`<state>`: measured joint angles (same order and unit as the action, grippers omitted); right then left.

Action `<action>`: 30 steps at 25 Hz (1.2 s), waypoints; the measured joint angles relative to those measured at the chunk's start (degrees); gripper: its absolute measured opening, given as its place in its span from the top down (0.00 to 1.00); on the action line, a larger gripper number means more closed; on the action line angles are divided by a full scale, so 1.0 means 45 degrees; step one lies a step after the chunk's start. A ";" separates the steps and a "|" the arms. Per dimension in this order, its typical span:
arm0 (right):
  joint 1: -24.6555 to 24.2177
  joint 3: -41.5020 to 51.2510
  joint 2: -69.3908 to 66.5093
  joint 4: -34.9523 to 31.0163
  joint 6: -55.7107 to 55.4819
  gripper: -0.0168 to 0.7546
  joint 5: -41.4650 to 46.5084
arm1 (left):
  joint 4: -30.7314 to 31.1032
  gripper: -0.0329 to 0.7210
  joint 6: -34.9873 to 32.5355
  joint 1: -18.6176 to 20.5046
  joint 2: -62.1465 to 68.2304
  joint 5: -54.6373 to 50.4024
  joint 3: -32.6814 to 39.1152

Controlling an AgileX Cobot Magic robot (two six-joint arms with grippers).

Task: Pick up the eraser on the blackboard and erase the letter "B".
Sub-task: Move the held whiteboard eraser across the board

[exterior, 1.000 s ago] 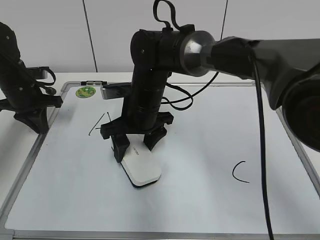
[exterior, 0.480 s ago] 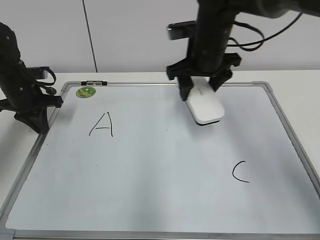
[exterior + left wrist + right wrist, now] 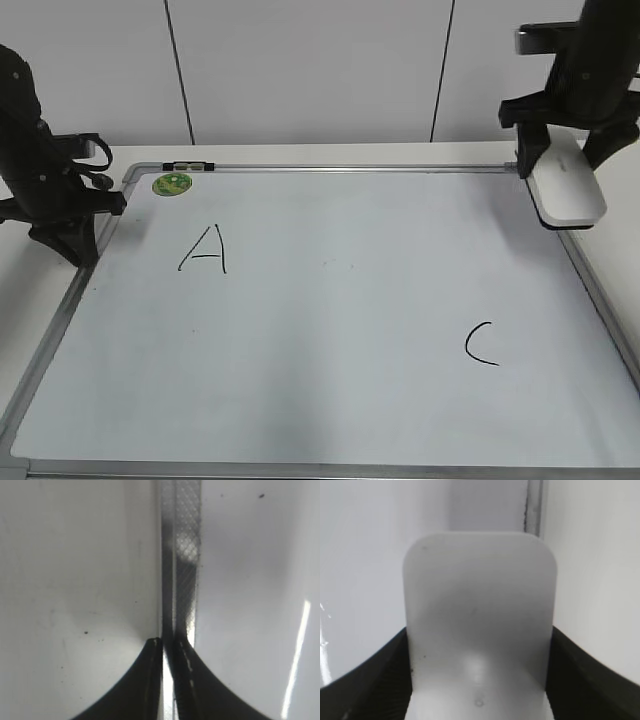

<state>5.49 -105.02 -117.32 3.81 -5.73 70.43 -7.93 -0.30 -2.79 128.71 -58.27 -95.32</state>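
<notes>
The blackboard (image 3: 330,330) is a pale whiteboard lying flat, with a black "A" (image 3: 205,250) at the left and a black "C" (image 3: 480,345) at the lower right. No letter "B" shows on it; only faint specks (image 3: 325,263) mark the middle. My right gripper (image 3: 562,165) is shut on the white eraser (image 3: 570,198) and holds it over the board's right edge near the top right corner. In the right wrist view the eraser (image 3: 479,590) fills the space between the black fingers (image 3: 385,680). My left gripper (image 3: 70,245) is shut and empty at the board's left edge.
A round green magnet (image 3: 172,184) sits at the board's top left corner, by a small clip (image 3: 187,164) on the frame. The grey frame (image 3: 187,540) runs straight ahead of the left gripper (image 3: 167,642). White wall panels stand behind the table.
My right arm has carried the eraser from the board's left middle, past the top middle, to the right edge. The "A" is now uncovered. The left arm has not moved.
</notes>
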 joint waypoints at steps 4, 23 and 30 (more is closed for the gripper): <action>-0.0666 0.0028 -0.0024 -0.0332 0.0576 0.29 0.0000 | -0.0018 0.86 0.0000 0.0000 0.0000 0.0000 0.0000; -0.1072 0.0034 -0.1374 -0.1055 0.1356 0.29 0.0000 | -0.0029 0.86 0.0000 0.0000 0.0000 0.0000 0.0000; -0.1072 0.0034 -0.1542 -0.1055 0.1380 0.29 -0.0022 | -0.0029 0.86 0.0000 0.0000 0.0000 0.0020 0.0000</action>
<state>0.66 -104.87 -124.26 -0.93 0.48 70.33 -8.07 -0.30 -2.79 128.71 -58.19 -95.32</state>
